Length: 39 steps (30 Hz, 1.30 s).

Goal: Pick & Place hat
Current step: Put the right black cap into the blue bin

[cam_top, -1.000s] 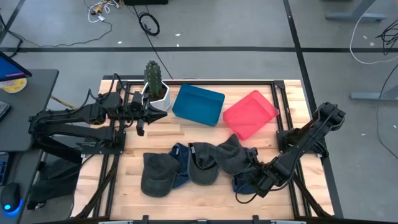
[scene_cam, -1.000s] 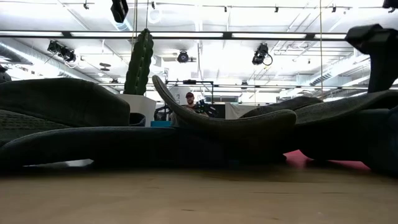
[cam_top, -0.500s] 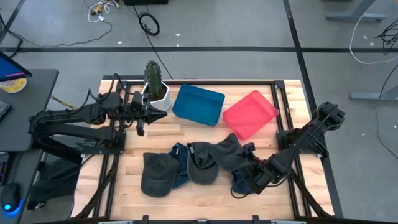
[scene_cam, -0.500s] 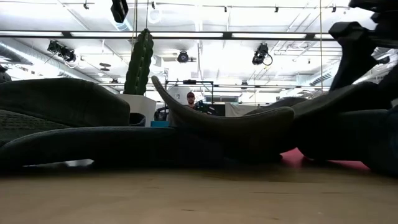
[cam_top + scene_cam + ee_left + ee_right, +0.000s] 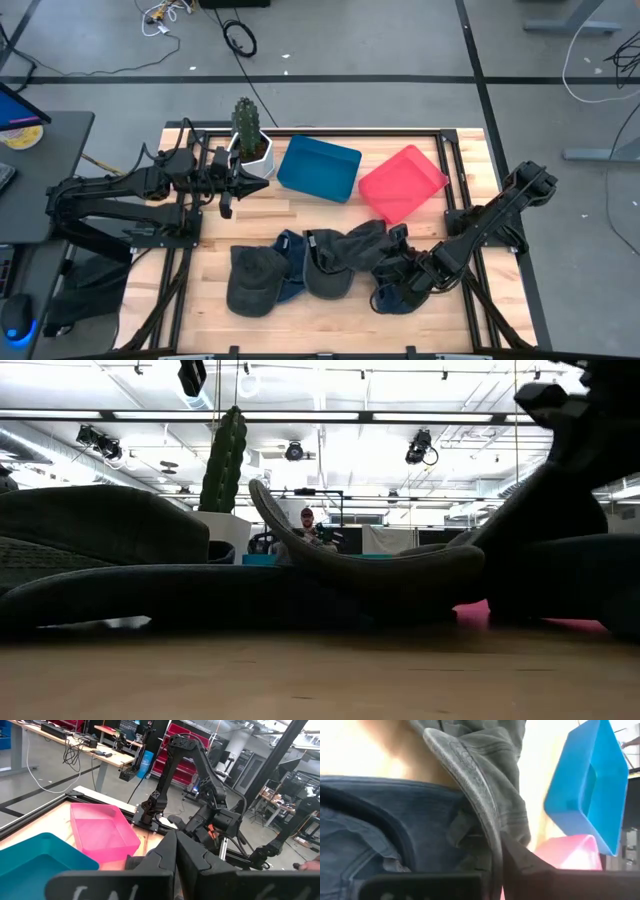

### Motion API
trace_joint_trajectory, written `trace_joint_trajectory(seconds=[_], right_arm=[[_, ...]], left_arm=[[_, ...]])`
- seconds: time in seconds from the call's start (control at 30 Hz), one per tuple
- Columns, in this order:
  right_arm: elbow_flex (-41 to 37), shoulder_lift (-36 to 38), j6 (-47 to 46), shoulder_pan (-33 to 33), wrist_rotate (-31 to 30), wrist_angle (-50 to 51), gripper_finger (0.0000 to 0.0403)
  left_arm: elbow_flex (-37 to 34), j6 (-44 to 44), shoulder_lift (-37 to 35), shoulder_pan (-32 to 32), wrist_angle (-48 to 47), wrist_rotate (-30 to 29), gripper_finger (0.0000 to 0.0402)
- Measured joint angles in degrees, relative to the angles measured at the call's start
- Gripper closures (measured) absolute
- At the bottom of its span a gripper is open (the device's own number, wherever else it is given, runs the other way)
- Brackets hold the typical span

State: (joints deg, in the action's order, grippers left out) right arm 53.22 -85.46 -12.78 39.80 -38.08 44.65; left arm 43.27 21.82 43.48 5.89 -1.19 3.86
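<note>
A row of hats is laid along the near side of the table (image 5: 330, 215). The grey hat (image 5: 362, 248) (by the pink bin (image 5: 402, 182)) is pinched shut by the right gripper (image 5: 392, 262). The left gripper (image 5: 240, 184) is held closed beside the cactus (image 5: 245, 124).

Two dark, near-black robot arms are seen from above, each built from slim jointed links. The left arm (image 5: 120, 190) is mounted on a black base frame, and thin black cables are looped along its links. The right arm (image 5: 490, 225) has a rounded black joint housing at its elbow. In the left wrist view, an orange mark is shown on the right arm.
</note>
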Motion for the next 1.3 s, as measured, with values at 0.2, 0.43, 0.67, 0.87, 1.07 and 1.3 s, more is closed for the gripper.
trace_joint_trajectory(seconds=[0.2,0.43,0.67,0.87,1.07,1.3], right_arm=[[5.4,3.0,2.6,-2.4,-0.9,5.3,0.0398],[11.4,6.4,11.8,-4.8,-5.7,7.2,0.0399],[16.1,8.7,24.1,-7.4,-8.9,7.5,0.0399],[22.0,10.8,35.0,-9.6,-11.6,7.4,0.0399],[28.2,13.2,47.7,-11.2,-14.1,7.2,0.0399],[29.3,15.5,64.7,-12.8,-14.4,6.2,0.0399]], left_arm=[[0.0,-0.5,0.0,0.0,0.0,0.0,0.0392],[0.0,0.0,0.0,0.0,0.1,0.0,0.0392],[0.0,1.3,0.0,0.0,0.2,0.0,0.0392],[0.0,6.3,0.0,0.0,0.2,0.0,0.0392],[0.0,9.1,0.0,0.0,0.6,0.0,0.0392],[0.0,12.4,0.0,0.0,0.6,0.0,0.0392]])
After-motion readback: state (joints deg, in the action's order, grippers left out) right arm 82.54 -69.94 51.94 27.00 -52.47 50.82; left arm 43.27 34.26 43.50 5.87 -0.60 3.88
